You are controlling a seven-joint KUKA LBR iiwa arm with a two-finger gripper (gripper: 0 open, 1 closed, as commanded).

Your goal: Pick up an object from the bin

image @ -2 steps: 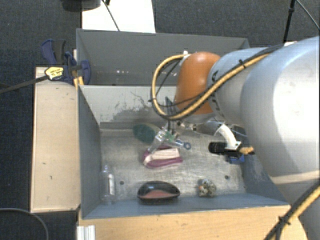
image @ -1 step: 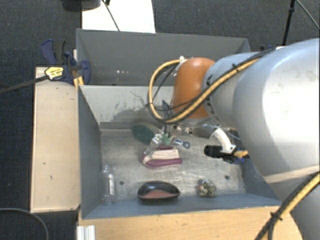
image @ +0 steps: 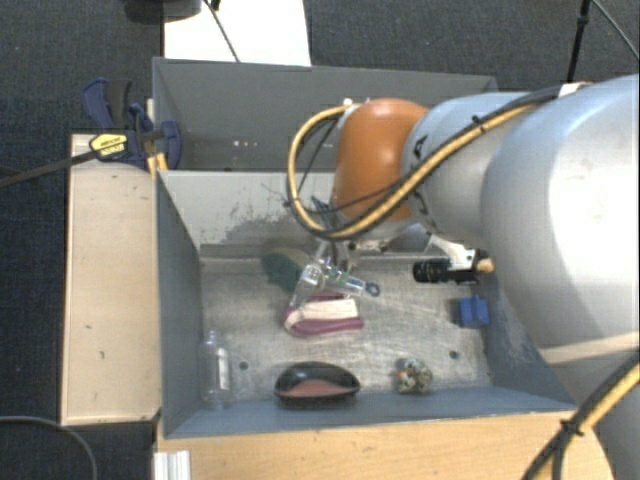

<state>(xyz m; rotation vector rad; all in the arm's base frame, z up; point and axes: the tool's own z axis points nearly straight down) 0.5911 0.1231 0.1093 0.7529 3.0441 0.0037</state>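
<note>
My gripper (image: pixel 322 278) hangs low in the middle of the bin, below the orange wrist cover. Directly under and in front of it lies a flat pink, white and maroon object (image: pixel 322 317); whether the two touch cannot be made out. A dark green rounded thing (image: pixel 279 266) lies just to the gripper's left, near the back wall. In front, by the near wall, rests a black oval object with a reddish top (image: pixel 317 383).
A clear small bottle (image: pixel 215 364) stands in the front left corner. A brownish knobbly lump (image: pixel 412 375) lies front right. A blue block (image: pixel 472 312) sits by the right wall, under the arm; a black ridged cylinder is held on a white bracket from the arm.
</note>
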